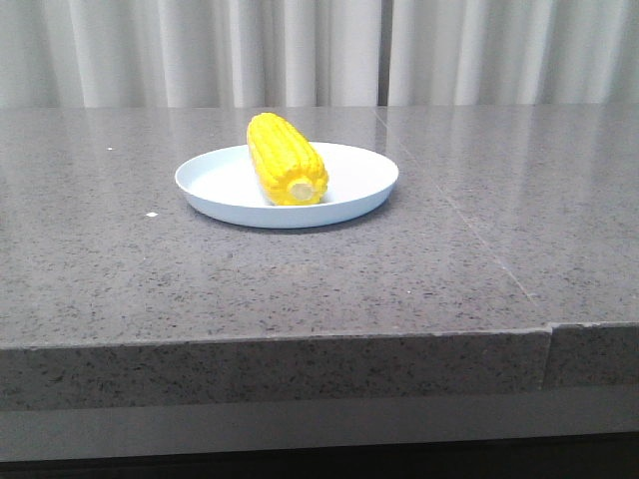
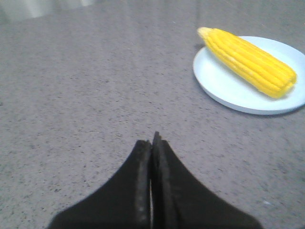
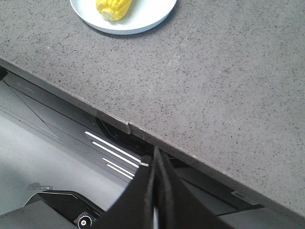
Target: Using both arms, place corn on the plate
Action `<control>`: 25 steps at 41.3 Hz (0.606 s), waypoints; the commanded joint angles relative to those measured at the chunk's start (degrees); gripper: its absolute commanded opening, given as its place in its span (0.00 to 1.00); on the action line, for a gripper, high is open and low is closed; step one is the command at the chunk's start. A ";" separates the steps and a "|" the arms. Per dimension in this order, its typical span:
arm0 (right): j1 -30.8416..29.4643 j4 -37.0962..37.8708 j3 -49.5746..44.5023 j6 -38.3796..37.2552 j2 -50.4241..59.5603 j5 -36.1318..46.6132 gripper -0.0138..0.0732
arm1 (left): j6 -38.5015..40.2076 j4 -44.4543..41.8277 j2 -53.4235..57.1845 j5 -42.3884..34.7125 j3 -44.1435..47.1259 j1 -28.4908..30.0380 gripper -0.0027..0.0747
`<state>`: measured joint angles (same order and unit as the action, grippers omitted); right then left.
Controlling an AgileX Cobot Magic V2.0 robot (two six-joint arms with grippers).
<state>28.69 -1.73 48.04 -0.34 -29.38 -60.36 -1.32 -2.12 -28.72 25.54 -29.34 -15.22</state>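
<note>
The yellow corn (image 1: 286, 160) lies on the pale blue-white plate (image 1: 215, 180) in the middle of the grey stone table, its pale cut end toward the front. Neither arm shows in the front view. In the left wrist view my left gripper (image 2: 151, 140) is shut and empty over bare table, well short of the plate (image 2: 224, 83) and the corn (image 2: 250, 61). In the right wrist view my right gripper (image 3: 153, 156) is shut and empty, back past the table's front edge, far from the plate (image 3: 143, 19) and the corn (image 3: 113, 8).
The table's front edge (image 3: 119, 121) has a seam in the stone slab (image 1: 548, 334). Grey curtains (image 1: 319, 50) hang behind the table. Part of the robot's black base (image 3: 71, 210) sits below the edge.
</note>
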 commanded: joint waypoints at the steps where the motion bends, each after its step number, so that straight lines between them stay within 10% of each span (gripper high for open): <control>1: -0.03 0.72 1.32 0.34 -0.37 3.52 0.08 | 0.43 1.58 5.86 -15.03 6.68 3.80 0.01; 25: -0.03 0.72 1.32 0.34 -0.37 3.57 0.08 | 0.43 2.83 30.19 -28.69 29.77 15.82 0.01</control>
<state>28.69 -1.70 48.04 -0.34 -29.38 -60.36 -1.32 0.00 0.18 2.71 0.25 0.38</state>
